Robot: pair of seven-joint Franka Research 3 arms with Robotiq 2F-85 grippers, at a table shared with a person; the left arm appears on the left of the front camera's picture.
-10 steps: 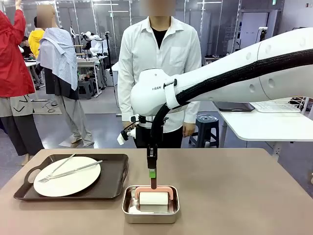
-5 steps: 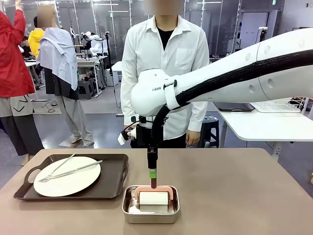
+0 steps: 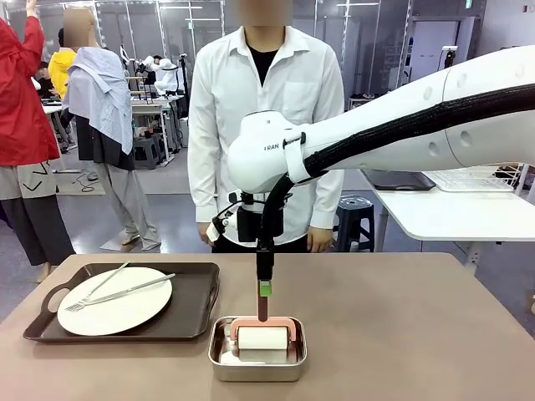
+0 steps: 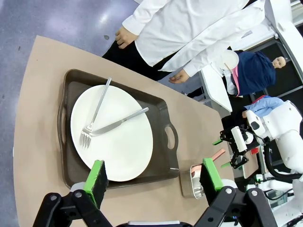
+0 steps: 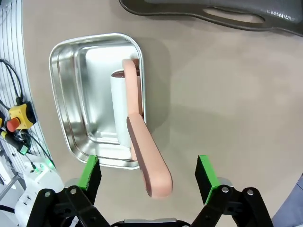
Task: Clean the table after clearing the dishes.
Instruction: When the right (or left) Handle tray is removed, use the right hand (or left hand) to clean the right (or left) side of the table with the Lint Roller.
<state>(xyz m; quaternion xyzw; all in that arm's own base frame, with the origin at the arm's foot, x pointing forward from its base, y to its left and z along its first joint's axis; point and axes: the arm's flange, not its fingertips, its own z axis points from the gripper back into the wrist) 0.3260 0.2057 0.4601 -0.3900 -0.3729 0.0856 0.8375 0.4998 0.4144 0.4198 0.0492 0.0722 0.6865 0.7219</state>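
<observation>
Right claw (image 5: 147,172) spread at tip of roller handle (image 5: 144,151); pan (image 5: 71,99) beside tray (image 5: 189,13) edge.

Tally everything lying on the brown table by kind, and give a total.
tray: 1
plate: 1
fork: 1
knife: 1
steel pan: 1
pink-handled roller: 1
Total: 6

Bright even overhead light, soft shadows, glare in steel pan (image 5: 90,61), wide-angle wrist distortion
</observation>
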